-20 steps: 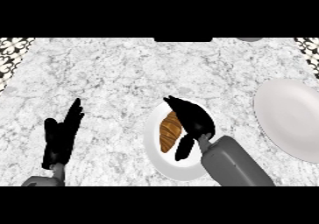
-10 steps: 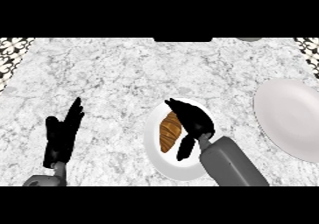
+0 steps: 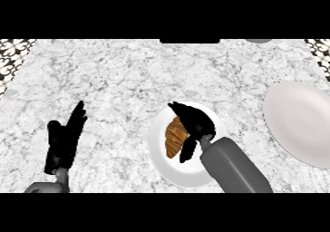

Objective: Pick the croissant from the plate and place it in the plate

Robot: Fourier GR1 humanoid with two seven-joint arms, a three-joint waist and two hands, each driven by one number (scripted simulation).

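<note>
A brown croissant [image 3: 173, 137] lies on a white plate [image 3: 167, 167] near the counter's front, right of the middle. My right hand [image 3: 194, 124] is over that plate, its fingers arched above the croissant's right side and its thumb [image 3: 188, 152] reaching down beside the lower end; part of the croissant is hidden under it. A second, larger white plate [image 3: 303, 122] with nothing on it sits at the right edge. My left hand [image 3: 64, 140] rests open at the lower left, fingers up.
The marble counter [image 3: 128, 77] stretches back with patterned floor showing past both far corners. A dark object [image 3: 189, 41] and a grey one [image 3: 259, 40] show at the far edge.
</note>
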